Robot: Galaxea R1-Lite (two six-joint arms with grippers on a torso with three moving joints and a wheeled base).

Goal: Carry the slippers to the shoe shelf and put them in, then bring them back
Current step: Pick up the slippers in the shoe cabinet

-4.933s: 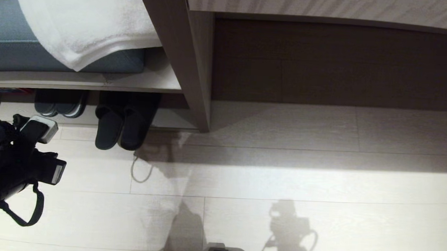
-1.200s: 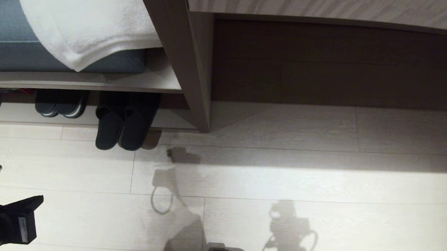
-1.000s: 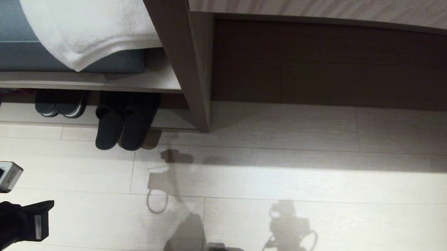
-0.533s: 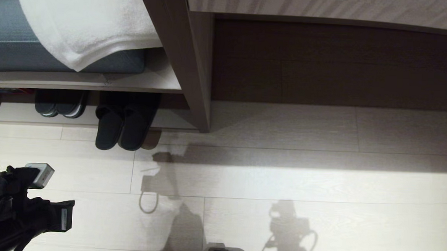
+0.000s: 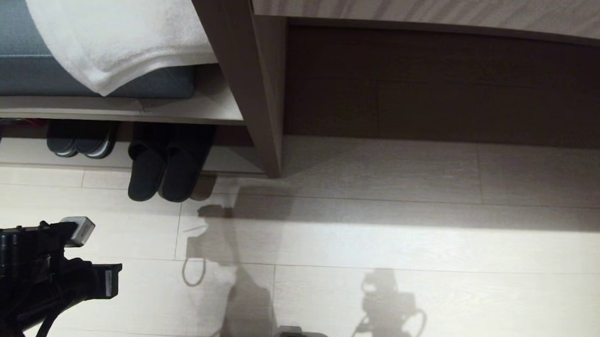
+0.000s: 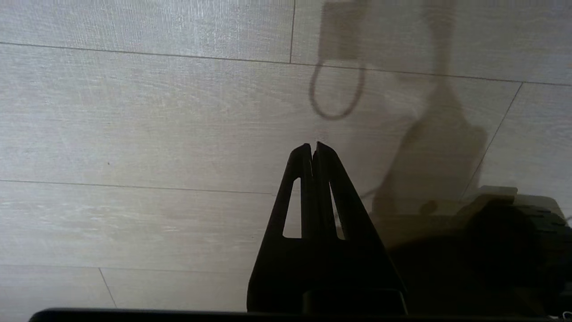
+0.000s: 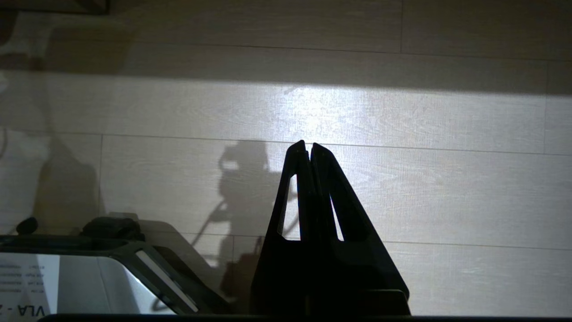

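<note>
Slippers (image 5: 164, 169) half in shoe shelf (image 5: 108, 108), heels probably overhanging — left gripper (image 6: 313, 147), right gripper (image 7: 306, 145) both closed, empty.

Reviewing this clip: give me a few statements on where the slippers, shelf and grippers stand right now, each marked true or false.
1. The slippers lie partly in the shoe shelf, heels sticking out over the floor. True.
2. The left gripper holds a slipper. False: it is shut on nothing, above bare floor.
3. A second dark pair sits in the shelf beside the slippers. True.
4. The right gripper is open. False: its fingers are shut.
5. A white towel lies on the floor. False: it drapes over a blue cushion above the shelf.
</note>
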